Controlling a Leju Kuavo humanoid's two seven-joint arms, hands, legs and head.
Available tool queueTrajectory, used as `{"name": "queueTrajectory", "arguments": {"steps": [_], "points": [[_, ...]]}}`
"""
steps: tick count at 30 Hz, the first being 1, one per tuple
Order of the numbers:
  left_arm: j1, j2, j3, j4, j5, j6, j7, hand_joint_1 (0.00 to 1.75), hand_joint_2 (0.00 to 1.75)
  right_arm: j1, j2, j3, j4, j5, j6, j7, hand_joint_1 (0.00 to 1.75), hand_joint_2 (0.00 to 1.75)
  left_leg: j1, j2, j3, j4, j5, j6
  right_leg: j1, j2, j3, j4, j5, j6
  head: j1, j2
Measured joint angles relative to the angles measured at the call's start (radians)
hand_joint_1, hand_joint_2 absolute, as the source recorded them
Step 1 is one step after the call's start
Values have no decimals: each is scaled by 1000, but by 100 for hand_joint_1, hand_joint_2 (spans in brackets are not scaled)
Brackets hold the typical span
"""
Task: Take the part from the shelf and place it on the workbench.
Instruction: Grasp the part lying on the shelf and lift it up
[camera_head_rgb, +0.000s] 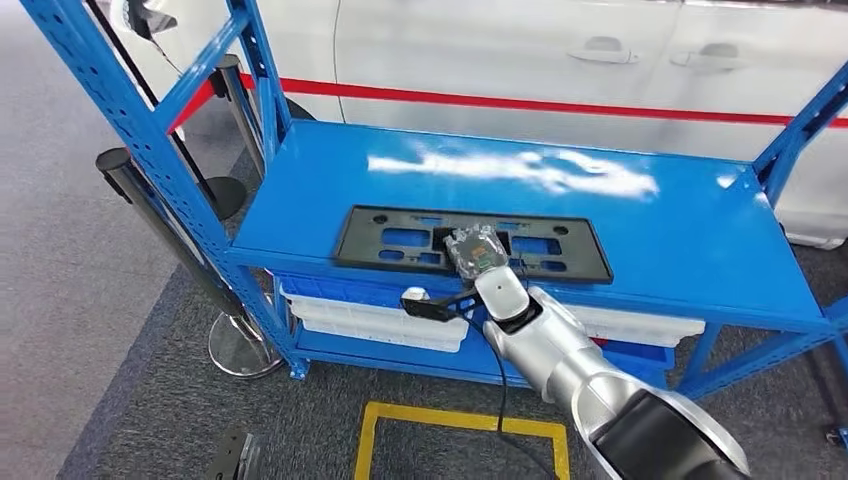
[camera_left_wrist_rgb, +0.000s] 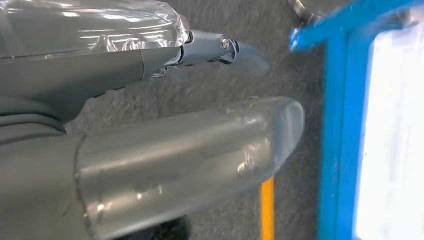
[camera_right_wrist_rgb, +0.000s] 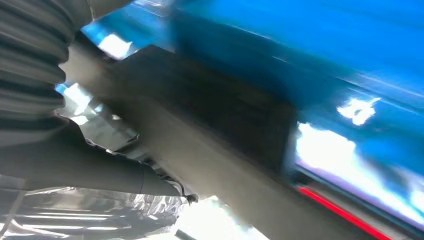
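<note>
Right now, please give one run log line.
right hand: on black part | part: held above blue shelf | left hand: holds nothing

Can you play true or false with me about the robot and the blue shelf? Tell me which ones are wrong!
1. The black part lies on the blue shelf. False: the right hand holds it above the shelf.
2. The right hand is at the part. True.
3. The car behind has a green stripe. False: the stripe is red.
4. The floor marking is yellow. True.
5. The left hand holds the part. False: it holds nothing, over grey carpet.
</note>
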Motion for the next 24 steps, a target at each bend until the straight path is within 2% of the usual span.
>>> {"name": "queueTrajectory", "arguments": {"steps": [1, 2, 3, 4, 5, 6, 7, 8, 9, 10, 11, 13, 14, 15, 16, 17, 18, 20, 21, 22, 24], "points": [[-1, -3, -1, -1, 3, 0, -2, 0, 0, -12, -4, -11, 2, -3, -2, -2, 175, 175, 8, 1, -2, -3, 7, -6, 9, 0, 7, -19, 0, -21, -5, 0], [1, -4, -1, -2, 5, 0, -3, 0, 0, -26, -7, -22, 3, -8, -6, -5, 175, 175, 14, 1, -1, -12, 13, -16, 14, 0, 4, -27, 1, -28, -7, 0], [3, -2, -1, -4, 8, 1, -5, 0, 0, -42, -11, -35, 4, -15, -13, -9, 175, 175, 20, 3, 1, -24, 23, -24, 17, 2, 7, -42, 7, -31, -1, 0], [7, -1, -1, -4, 10, 1, -5, 0, 0, -57, -14, -46, 5, -24, -21, -15, 175, 175, 20, 7, 1, -30, 27, -30, 14, 1, 12, -63, 25, -36, 7, 0], [10, 0, -1, -4, 12, 1, -6, 0, 0, -68, -17, -56, 5, -34, -28, -22, 175, 175, 19, 11, -2, -23, 16, -35, 7, -1, 16, -86, 52, -41, 13, 0], [12, 2, -1, -4, 14, 1, -6, 0, 0, -75, -20, -65, 6, -43, -34, -28, 175, 175, 19, 15, -12, 6, -11, -41, -3, -4, 19, -106, 84, -40, 16, 0], [13, 4, -1, -4, 15, 2, -7, 0, 0, -77, -22, -73, 6, -52, -38, -36, 175, 175, 23, 18, -27, 61, -55, -48, -14, -8, 17, -118, 115, -34, 16, 0], [13, 6, -1, -4, 17, 2, -7, 0, 0, -75, -22, -79, 6, -61, -42, -44, 175, 175, 29, 21, -45, 126, -104, -58, -24, -9, 10, -121, 134, -23, 14, 0], [13, 10, -1, -4, 18, 3, -8, 0, 0, -70, -23, -86, 6, -73, -47, -55, 175, 175, 37, 23, -59, 188, -142, -70, -33, -9, 1, -119, 145, -8, 12, 0], [13, 13, -1, -4, 19, 3, -8, 0, 0, -62, -23, -92, 6, -85, -53, -66, 175, 175, 46, 26, -62, 225, -164, -83, -43, -7, -8, -114, 149, 8, 10, 0], [14, 16, -1, -4, 20, 3, -8, 0, 0, -53, -24, -100, 5, -99, -59, -77, 175, 175, 54, 30, -48, 226, -167, -96, -53, -6, -18, -106, 150, 23, 10, 0], [15, 22, -1, -4, 24, 4, -9, 0, 0, -36, -25, -116, -4, -124, -71, -95, 175, 175, 71, 40, 31, 123, -136, -124, -77, -6, -41, -70, 140, 60, 9, 0], [16, 21, -1, -3, 25, 4, -11, 0, 0, -28, -27, -124, -12, -135, -77, -103, 175, 175, 75, 43, 64, 75, -123, -135, -84, -6, -53, -47, 130, 81, 7, 0], [17, 22, -1, -3, 26, 5, -13, 0, 0, -21, -29, -131, -22, -145, -82, -109, 175, 175, 76, 44, 83, 48, -117, -131, -88, -6, -64, -26, 120, 98, 4, 0], [19, 22, -1, -3, 26, 5, -15, 0, 0, -15, -30, -138, -32, -154, -87, -114, 175, 175, 73, 44, 83, 47, -122, -119, -88, -6, -71, -11, 113, 111, 4, 0], [21, 22, -1, -4, 27, 5, -17, 0, 0, -8, -31, -144, -43, -163, -92, -119, 164, 175, 70, 41, 78, 59, -126, -101, -85, -5, -73, -5, 109, 119, 3, 0], [22, 25, -1, -4, 28, 5, -17, 0, 0, -2, -32, -149, -54, -171, -95, -124, 121, 175, 69, 40, 76, 63, -129, -82, -87, -5, -73, -4, 108, 123, 5, 0], [24, 26, -1, -4, 28, 5, -18, 0, 0, 8, -35, -158, -77, -185, -99, -129, 34, 175, 68, 39, 78, 62, -132, -64, -90, -5, -76, 9, 95, 127, 9, 0], [24, 26, -1, -5, 28, 5, -19, 0, 0, 12, -37, -162, -88, -191, -103, -131, 0, 175, 68, 38, 80, 60, -132, -58, -90, -5, -90, 37, 79, 128, 11, 0], [24, 26, -2, -5, 28, 5, -19, 0, 0, 17, -39, -166, -98, -195, -110, -132, 0, 175, 67, 38, 84, 58, -134, -54, -89, -5, -117, 89, 55, 127, 13, 0], [24, 26, -3, -5, 27, 6, -19, 0, 0, 32, -44, -174, -115, -202, -130, -132, 0, 175, 62, 38, 90, 56, -139, -46, -83, -4, -196, 224, 8, 123, 17, 0]]}}
